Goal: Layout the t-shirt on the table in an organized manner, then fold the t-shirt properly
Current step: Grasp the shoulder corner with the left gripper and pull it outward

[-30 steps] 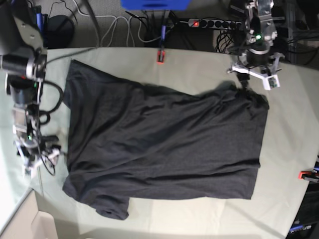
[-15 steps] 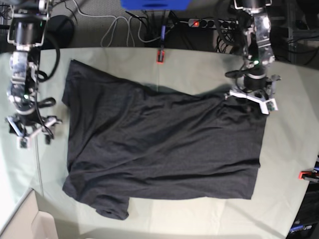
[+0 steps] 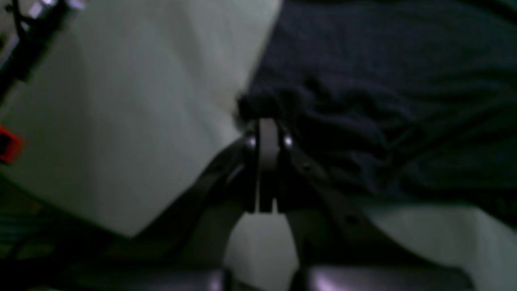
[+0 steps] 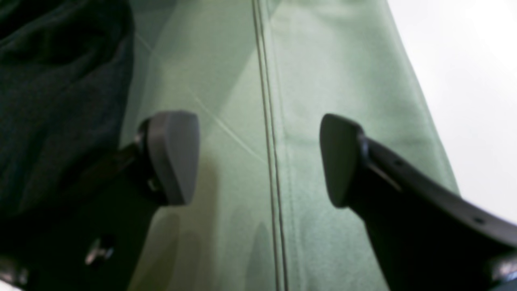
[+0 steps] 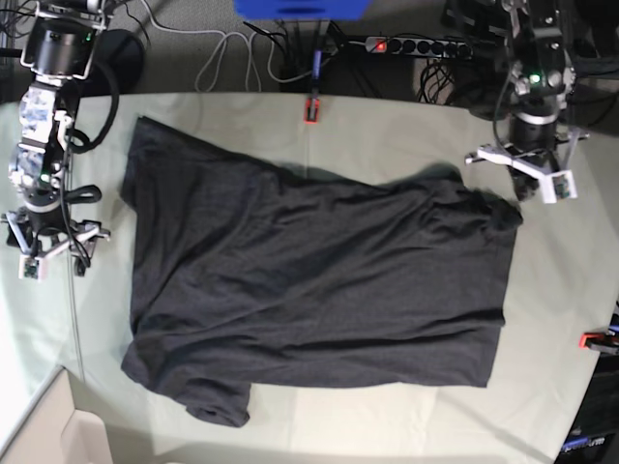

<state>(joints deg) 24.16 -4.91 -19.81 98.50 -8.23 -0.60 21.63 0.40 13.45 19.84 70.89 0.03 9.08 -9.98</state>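
The left claw (image 3: 266,125) was shut and empty near the t-shirt (image 5: 319,290) corner; the right claw (image 4: 258,157) gaped empty over the worktop (image 5: 387,126) edge.

The t-shirt (image 5: 319,280) was soft, matt charcoal cloth with fine wrinkles. The bench (image 5: 387,135) wore pale green, creased matt fabric with a stitched seam. The right end effector (image 4: 258,159) had smooth, matt grey plastic-looking pads (image 4: 173,155).

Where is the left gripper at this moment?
In the base view the left gripper is at the upper right, shut and empty by the t-shirt's corner, near the table's far edge.
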